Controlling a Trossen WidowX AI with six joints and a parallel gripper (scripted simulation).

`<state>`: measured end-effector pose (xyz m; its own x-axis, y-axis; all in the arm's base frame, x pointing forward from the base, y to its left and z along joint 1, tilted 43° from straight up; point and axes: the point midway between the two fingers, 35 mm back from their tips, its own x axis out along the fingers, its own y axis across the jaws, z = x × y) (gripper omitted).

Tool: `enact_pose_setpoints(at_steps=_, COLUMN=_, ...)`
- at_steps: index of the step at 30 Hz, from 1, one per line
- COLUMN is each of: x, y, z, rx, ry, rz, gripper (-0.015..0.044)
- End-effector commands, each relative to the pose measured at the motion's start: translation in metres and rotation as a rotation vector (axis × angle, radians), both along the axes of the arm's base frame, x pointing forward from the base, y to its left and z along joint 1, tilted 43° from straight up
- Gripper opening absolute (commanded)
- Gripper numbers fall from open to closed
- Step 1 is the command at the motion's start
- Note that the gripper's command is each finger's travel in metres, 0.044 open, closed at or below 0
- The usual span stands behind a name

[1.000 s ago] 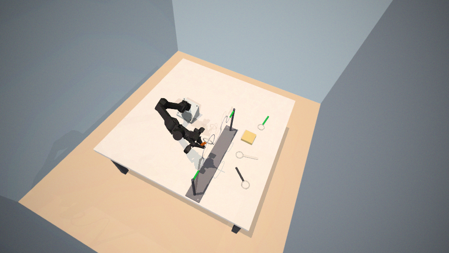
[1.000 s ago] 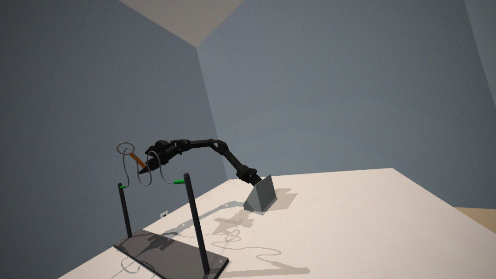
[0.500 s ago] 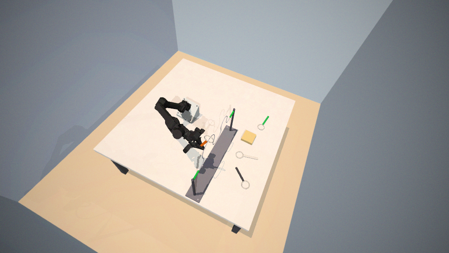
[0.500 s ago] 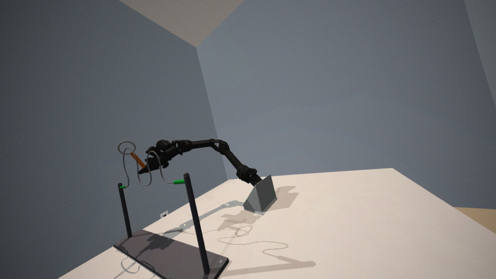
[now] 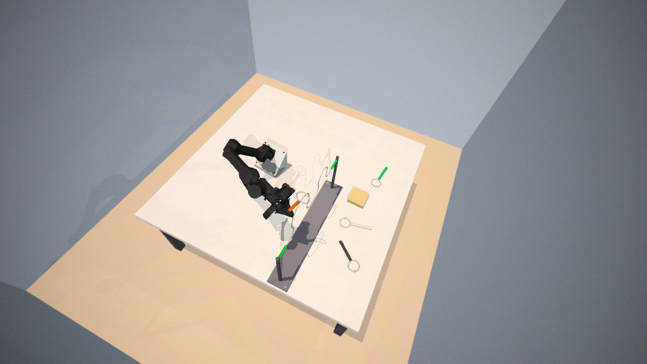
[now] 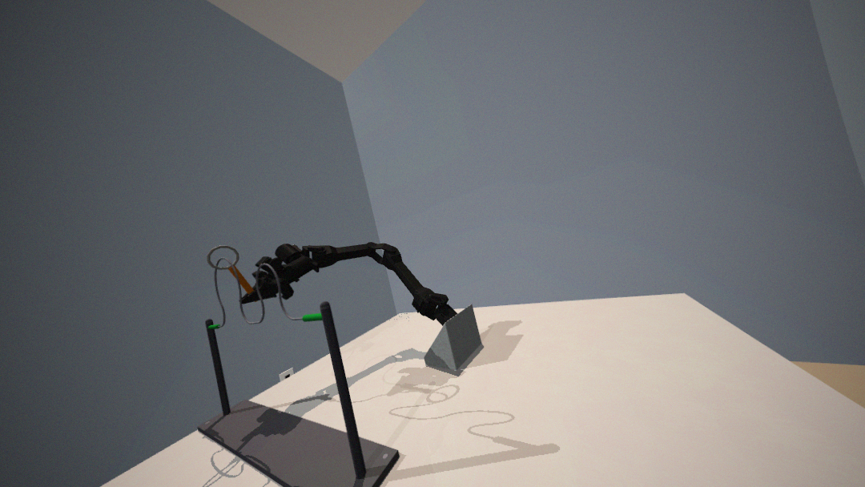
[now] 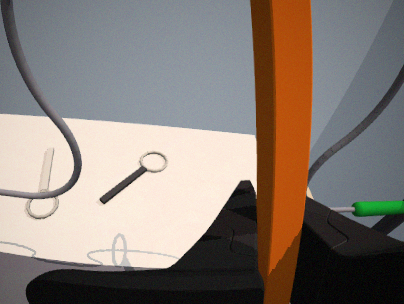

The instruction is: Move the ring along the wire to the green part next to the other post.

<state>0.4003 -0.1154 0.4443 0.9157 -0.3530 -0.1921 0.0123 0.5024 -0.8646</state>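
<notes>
My gripper is shut on the orange handle, high above the base plate. The ring is tilted, at the handle's far end. In the exterior view, the top of a grey wire arch shows within the ring's outline; whether they touch cannot be told. The ring is away from both green parts. One green part and the other green part adjoin the posts. The wrist view does not show the ring.
Dark posts stand on the base plate. Grey wire bends lie close around the fingers. Beyond lie a yellow block and loose rings with a green handle, a white handle and a black handle.
</notes>
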Motion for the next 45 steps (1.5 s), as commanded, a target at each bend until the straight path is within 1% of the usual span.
enact_pose_setpoints(at_steps=1, x=0.000, y=-0.001, z=-0.001, rx=-0.053, ry=0.002, rz=-0.001, gripper=-0.0150)
enact_pose_setpoints(at_steps=45, x=0.002, y=-0.007, z=0.019, rx=-0.619, ry=-0.047, rz=0.030, gripper=-0.0150)
